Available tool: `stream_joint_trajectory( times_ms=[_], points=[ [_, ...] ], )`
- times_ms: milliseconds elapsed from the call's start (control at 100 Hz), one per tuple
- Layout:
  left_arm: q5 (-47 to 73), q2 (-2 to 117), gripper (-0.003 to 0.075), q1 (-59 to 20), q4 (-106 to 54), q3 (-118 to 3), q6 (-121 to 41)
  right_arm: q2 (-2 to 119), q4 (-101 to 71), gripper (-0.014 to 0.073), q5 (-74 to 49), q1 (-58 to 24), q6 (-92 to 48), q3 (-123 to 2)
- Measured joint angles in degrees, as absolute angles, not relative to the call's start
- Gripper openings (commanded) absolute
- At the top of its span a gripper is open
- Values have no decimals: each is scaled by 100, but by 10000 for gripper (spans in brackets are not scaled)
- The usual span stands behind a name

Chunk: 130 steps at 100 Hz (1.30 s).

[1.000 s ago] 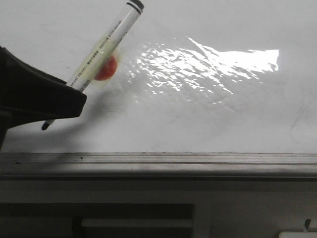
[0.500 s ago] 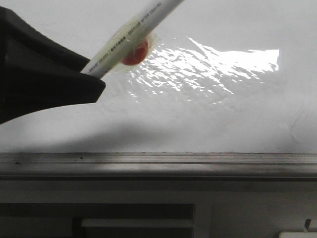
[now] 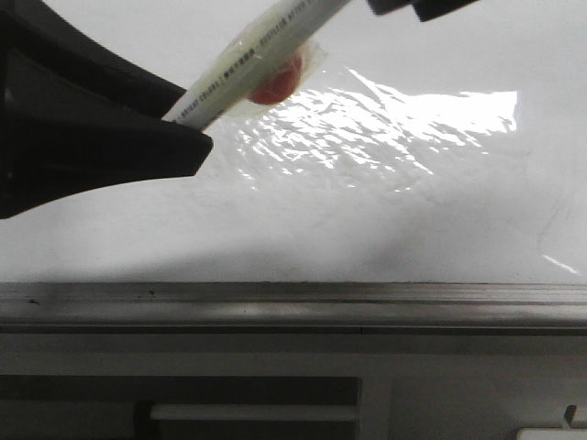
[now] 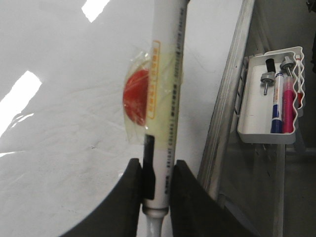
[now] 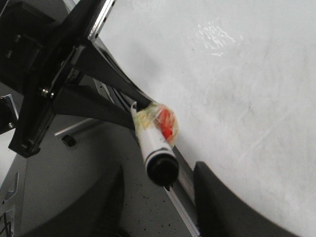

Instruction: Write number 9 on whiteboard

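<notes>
At nine o'clock in the front view, the left gripper (image 3: 188, 137) is clamped on a white marker (image 3: 248, 60) that slants up toward one o'clock, where the right gripper (image 3: 417, 7) shows only as dark tips at the top edge. A red disc (image 3: 280, 84) taped to the barrel sits near the marker's middle. The whiteboard (image 3: 385, 211) fills the upper view, its film wrinkled and glaring at two o'clock, with a grey edge rail (image 3: 293, 302) across six o'clock. No number 9 is visible anywhere; the board carries only faint smudges.

Left wrist view: both fingers (image 4: 123, 197) press the barrel (image 4: 165, 98) just above its grey nib end, so the grip is low and narrow. A white marker tray (image 4: 269, 98) with spare pens hangs at three o'clock beyond the rail.

Right wrist view: the right gripper's jaws stand apart, one on each side of the marker's black rear end, not touching it.

Judged risks: closing off-centre on the rear end could lever the marker within the left hold and tilt it. Later, the wrinkled film may snag the nib and break the stroke.
</notes>
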<state>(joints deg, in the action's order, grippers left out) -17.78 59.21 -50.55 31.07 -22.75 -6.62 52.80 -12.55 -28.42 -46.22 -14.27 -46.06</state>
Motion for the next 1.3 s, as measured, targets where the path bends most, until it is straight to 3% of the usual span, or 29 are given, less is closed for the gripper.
stream_joint_trajectory(
  times_ms=[380,660,760,1030,1300],
  points=[
    [-1778,5921,-20,-5055,3117,-2275,-662,5941,-1382,256,-2839,-4622,-1427,-4965],
    [-1765,5921,-18,-5055,3117,-2275,-662,5961,-1531,-69,-2839,-4650,-1427,-4979],
    [-1757,5921,18,-5055,3131,-2275,-681,5961,-1583,-69,-2859,-4671,-1438,-4989],
    [-1733,5921,250,-5055,2880,-2275,-695,5961,-1535,-62,-2883,-4671,-1446,-4989],
    [-1511,5501,270,-5055,2209,-2275,-685,5961,-1512,-56,-2972,-4661,-1436,-4989]
  ],
)
